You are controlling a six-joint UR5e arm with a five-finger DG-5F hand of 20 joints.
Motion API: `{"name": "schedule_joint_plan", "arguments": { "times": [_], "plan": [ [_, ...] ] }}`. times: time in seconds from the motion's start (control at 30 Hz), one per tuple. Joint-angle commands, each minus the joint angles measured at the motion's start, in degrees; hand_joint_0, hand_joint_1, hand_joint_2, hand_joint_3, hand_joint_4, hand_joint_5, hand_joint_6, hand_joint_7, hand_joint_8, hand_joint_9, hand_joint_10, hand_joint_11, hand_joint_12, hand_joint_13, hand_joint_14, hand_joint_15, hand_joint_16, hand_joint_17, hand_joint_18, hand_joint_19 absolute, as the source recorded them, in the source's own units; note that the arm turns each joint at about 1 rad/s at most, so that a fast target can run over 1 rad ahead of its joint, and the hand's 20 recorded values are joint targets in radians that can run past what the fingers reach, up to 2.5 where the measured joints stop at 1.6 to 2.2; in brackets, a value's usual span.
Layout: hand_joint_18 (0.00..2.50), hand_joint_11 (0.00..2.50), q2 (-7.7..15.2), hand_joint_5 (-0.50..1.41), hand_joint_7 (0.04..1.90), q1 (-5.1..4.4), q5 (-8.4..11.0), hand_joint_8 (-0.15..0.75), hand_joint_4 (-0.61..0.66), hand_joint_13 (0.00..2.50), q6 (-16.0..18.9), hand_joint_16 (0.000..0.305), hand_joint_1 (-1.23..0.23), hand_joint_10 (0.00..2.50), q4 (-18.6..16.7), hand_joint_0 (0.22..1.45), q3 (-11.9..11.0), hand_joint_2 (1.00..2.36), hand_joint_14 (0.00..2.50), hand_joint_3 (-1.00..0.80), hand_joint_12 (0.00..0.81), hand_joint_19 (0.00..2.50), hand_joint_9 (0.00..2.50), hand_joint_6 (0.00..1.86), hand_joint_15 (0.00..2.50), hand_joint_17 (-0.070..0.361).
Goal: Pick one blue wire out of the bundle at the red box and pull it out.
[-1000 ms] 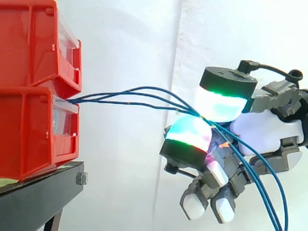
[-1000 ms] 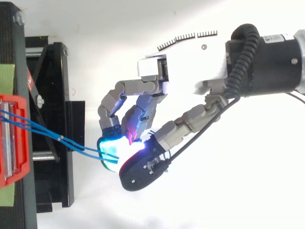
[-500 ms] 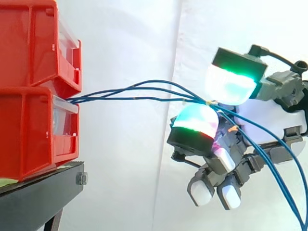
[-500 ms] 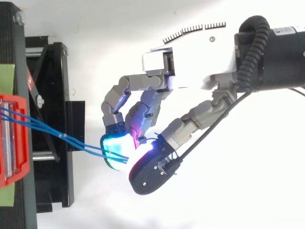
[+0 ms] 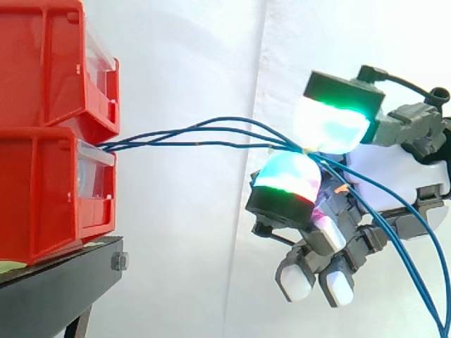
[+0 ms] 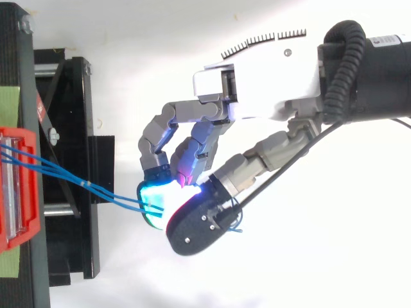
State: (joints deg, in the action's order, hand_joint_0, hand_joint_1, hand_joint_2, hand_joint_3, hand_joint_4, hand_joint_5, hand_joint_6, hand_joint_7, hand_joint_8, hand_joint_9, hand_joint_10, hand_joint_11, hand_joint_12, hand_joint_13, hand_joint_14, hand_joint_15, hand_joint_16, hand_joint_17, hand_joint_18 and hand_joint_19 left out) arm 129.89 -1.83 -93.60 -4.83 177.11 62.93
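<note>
Three thin blue wires [image 5: 204, 134] run from the front of the lower red bin [image 5: 49, 190] out to the right. They pass between two glowing pads of my hand [image 5: 380, 183], which pinches them where a small tie [image 5: 305, 150] binds them. Beyond the pinch the wires hang down to the right [image 5: 416, 253]. In the top view the wires [image 6: 96, 191] leave the red bin [image 6: 18, 186] and enter the pinch of my hand [image 6: 270, 96] at its glowing fingertips [image 6: 153, 199]. The other fingers are curled below.
A second red bin [image 5: 49, 63] is stacked on the lower one. Both rest on a black stand [image 5: 56, 282], seen from above as a black frame [image 6: 70, 167]. A white curtain hangs behind.
Over the last second my hand moved right, away from the bins, with the wires held, and rose slightly. The wires now stretch longer between bin and pads. In the last half second little moved.
</note>
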Motion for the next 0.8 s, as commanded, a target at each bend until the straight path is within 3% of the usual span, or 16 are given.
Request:
{"name": "schedule_joint_plan", "arguments": {
  "times": [0.0, 0.47, 0.57, 0.77],
  "plan": [
    [0.65, 0.56, 0.0, -0.22, 0.94, -0.01, -0.09, 0.305, 0.12, 0.68, 0.0, 0.054, -0.79, 0.01, 0.1, 0.66, 0.0, 1.01, 0.01, -0.4, 0.412, 0.45, 0.75, 0.92, 0.38, 0.121],
    [0.66, 0.54, 0.0, -0.24, 0.98, 0.08, -1.93, 0.299, 0.06, 0.68, 1.4, 0.054, -0.76, 0.01, 0.1, 0.68, 0.0, 1.02, 0.01, -0.27, 0.407, 0.45, 0.74, 0.92, 0.38, 0.122],
    [0.65, 0.55, 0.0, -0.24, 0.99, 0.08, -3.25, 0.298, 0.07, 0.68, 2.7, 0.055, -0.71, 0.02, 0.1, 0.65, 0.0, 1.02, 0.01, -0.22, 0.404, 0.49, 0.75, 0.92, 0.38, 0.123],
    [0.66, 0.55, 0.0, -0.23, 0.93, -0.01, -3.43, 0.327, 0.13, 0.71, 5.0, 0.065, -0.52, 0.01, 0.2, 0.58, 0.0, 1.01, 0.01, -0.13, 0.442, 0.52, 0.8, 0.91, 0.41, 0.145]
  ]
}}
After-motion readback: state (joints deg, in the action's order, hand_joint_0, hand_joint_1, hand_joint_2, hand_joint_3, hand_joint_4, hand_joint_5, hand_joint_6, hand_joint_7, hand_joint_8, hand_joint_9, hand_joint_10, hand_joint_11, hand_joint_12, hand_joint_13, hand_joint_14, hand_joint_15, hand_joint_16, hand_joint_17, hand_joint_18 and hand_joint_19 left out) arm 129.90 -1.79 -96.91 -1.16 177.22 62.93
